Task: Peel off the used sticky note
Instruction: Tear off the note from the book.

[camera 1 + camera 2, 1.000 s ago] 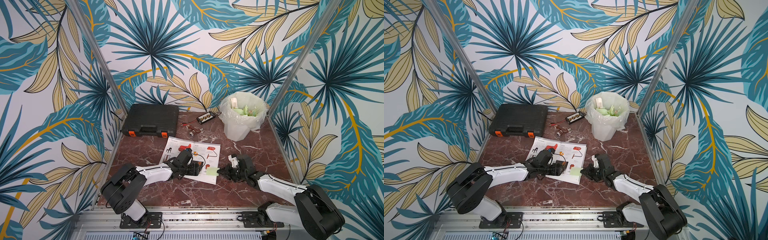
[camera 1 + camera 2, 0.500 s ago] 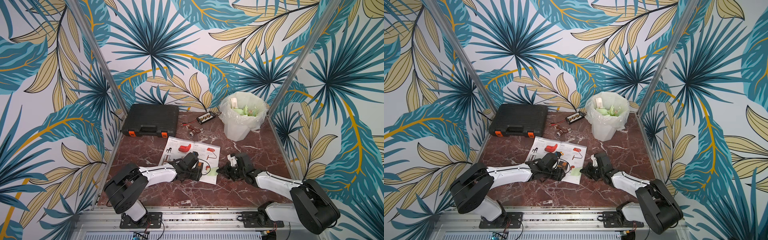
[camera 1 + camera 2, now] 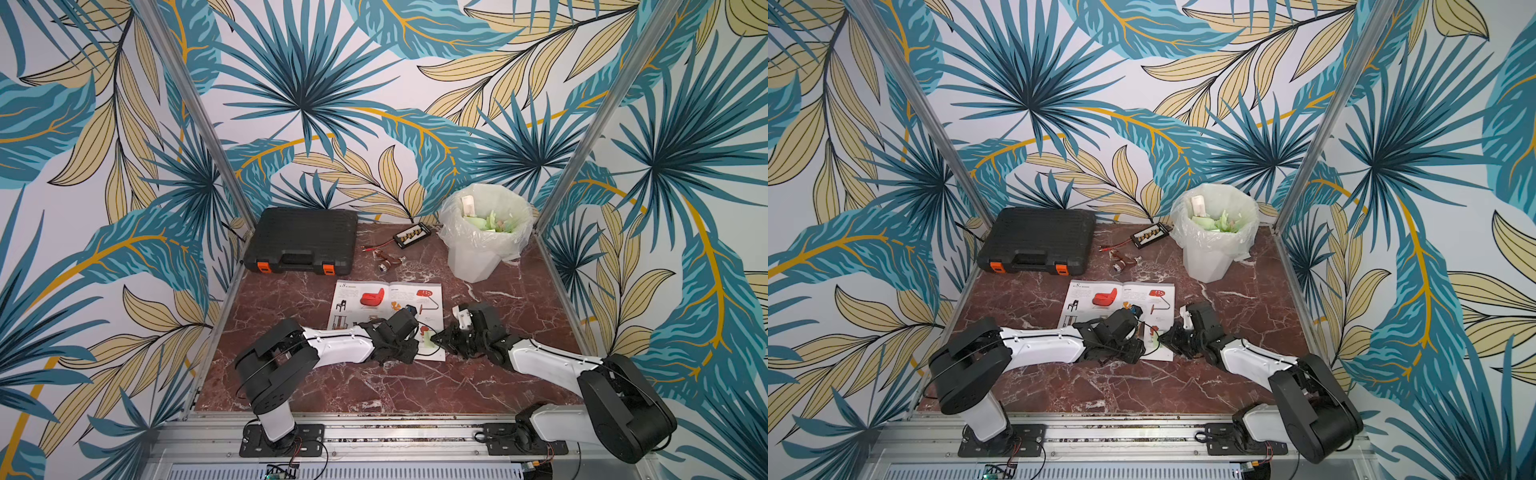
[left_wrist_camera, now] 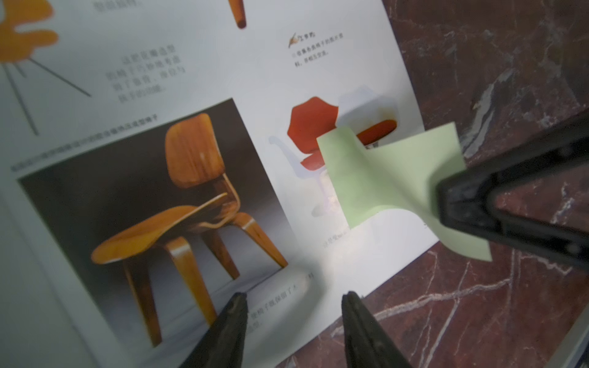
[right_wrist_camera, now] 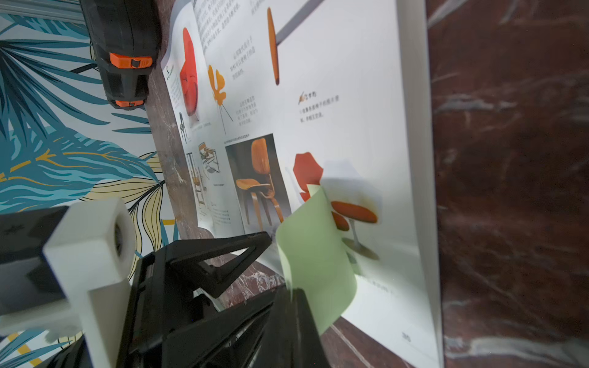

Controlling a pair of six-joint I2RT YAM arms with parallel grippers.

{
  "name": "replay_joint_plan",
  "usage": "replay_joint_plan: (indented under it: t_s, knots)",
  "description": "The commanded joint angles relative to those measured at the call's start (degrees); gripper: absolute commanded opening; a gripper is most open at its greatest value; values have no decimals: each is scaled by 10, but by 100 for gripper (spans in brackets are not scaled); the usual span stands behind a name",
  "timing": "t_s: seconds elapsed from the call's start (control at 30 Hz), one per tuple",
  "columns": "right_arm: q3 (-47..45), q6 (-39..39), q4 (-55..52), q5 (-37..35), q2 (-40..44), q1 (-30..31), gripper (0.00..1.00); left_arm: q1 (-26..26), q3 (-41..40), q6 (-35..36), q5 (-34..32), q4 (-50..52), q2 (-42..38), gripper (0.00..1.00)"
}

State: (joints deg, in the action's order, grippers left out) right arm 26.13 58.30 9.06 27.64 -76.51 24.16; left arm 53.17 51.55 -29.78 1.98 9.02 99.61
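Within tight right gripper [image 4: 444, 202], sticky note [image 4: 382, 181]

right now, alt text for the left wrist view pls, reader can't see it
A pale green sticky note, its free edge pinched by the right arm's fingers, curls up off a book page of chair photos. The left arm's fingers stand apart with nothing between them near the page's corner, beside the red marble table.

I count 2 arms, left arm [image 3: 336, 347] and right arm [image 3: 548, 363], plus 1 open book [image 3: 399, 291], 1 green sticky note [image 4: 382, 178], 1 black case [image 3: 305, 239], 1 lined bin [image 3: 478, 257], 1 connector board [image 3: 411, 235] and 1 small brown part [image 3: 388, 262].
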Motion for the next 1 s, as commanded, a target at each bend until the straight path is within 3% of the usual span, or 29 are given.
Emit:
replay_joint_plan:
  t_s: [0.0, 0.27, 0.47, 0.57, 0.73, 0.97]
  knots:
    - [11, 3, -12, -2, 19, 4, 0, 2, -14, -12, -15, 52, 50, 44]
    - [23, 0, -27, -4, 22, 8, 0, 4, -5, -14, -14, 56, 68, 29]
    - [15, -1, -14, -2, 4, 12, 0, 4, -3, -15, -16, 61, 68, 27]
    - [9, -12, -25, -13, 8, 12, 0, 4, -3, -14, -17, 67, 62, 27]
    - [-3, -40, -60, -46, 21, 12, 0, 4, 3, -10, 1, 67, 17, 38]
    - [-24, -45, -57, -67, 31, 12, 0, -4, 82, -16, 26, 100, 3, 44]
